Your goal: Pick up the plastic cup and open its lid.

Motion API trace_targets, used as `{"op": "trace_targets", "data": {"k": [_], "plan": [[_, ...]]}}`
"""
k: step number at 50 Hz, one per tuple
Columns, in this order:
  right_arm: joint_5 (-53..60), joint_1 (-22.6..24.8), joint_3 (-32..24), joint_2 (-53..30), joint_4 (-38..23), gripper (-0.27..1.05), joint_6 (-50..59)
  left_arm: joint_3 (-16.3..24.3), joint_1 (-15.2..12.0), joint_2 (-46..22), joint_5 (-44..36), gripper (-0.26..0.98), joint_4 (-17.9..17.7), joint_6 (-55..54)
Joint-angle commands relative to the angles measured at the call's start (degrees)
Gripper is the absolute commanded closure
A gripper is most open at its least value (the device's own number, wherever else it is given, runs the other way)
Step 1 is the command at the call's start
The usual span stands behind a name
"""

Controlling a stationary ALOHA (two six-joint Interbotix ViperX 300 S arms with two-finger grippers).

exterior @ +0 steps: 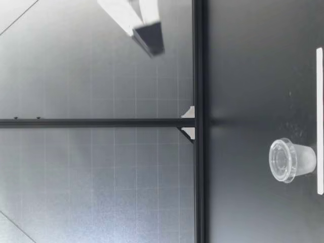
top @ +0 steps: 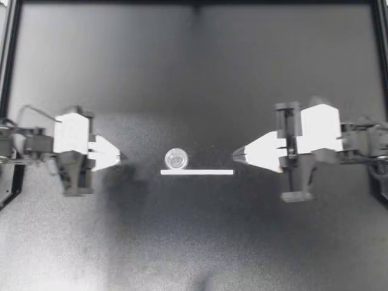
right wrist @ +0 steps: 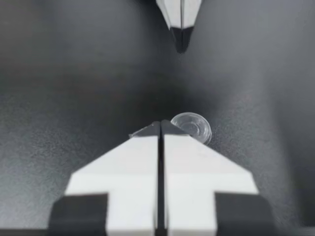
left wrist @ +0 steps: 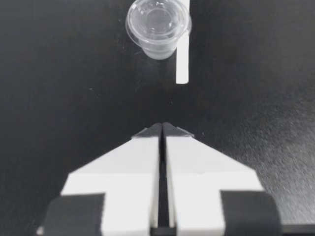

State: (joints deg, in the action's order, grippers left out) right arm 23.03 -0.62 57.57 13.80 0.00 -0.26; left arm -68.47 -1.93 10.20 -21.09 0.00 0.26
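— Clear plastic, that cup (top: 176, 159): where does it stand?
— Upright on the black counter (top: 273, 242), about midway between the two arms, with its lid (left wrist: 158, 20) seated on top.
— Anything near it?
— A thin white strip (top: 197, 172) lies flat on the counter. The cup is just beside the end of the strip on my left. Whether they touch I cannot tell.
— And my left gripper (top: 121, 157)?
— Its fingers are pressed together with nothing between them. It points toward the cup from my left, well apart from it. In the left wrist view the cup sits ahead of the tips, with the strip next to it.
— The right gripper (top: 234, 155)?
— The same: its fingers meet and hold nothing. It points at the cup from the other side, its tips near the strip's far end. In the right wrist view the cup shows just past the fingertips, partly hidden behind one of them, and the left gripper's tip is farther on, facing back.
— Does either one touch the cup?
— Both are apart from it. In the low view the cup is wider at the lid than at the base
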Motion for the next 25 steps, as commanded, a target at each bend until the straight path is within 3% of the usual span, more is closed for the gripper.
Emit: {"op": "trace_targets", "data": {"k": [1, 6, 9, 25], "plan": [[0.3, -0.4, -2.5, -1.4, 0.1, 0.98, 0.0, 2.6, -0.2, -2.4, -1.1, 0.53, -0.1, 0.0], [0.1, -0.5, -4.4, -4.1, 0.1, 0.98, 0.0, 4.1, -0.2, -5.3, -2.4, 0.22, -0.1, 0.0], [-0.1, -0.9, -5.5, -5.4, 0.1, 0.98, 0.1, 4.7, -0.2, -6.9, -4.0, 0.1, -0.1, 0.0], [-5.4, -3.0, -14.9, -14.3, 0.7, 0.98, 0.5, 5.9, -0.3, -15.8, -17.5, 0.12, 0.0, 0.1]]}}
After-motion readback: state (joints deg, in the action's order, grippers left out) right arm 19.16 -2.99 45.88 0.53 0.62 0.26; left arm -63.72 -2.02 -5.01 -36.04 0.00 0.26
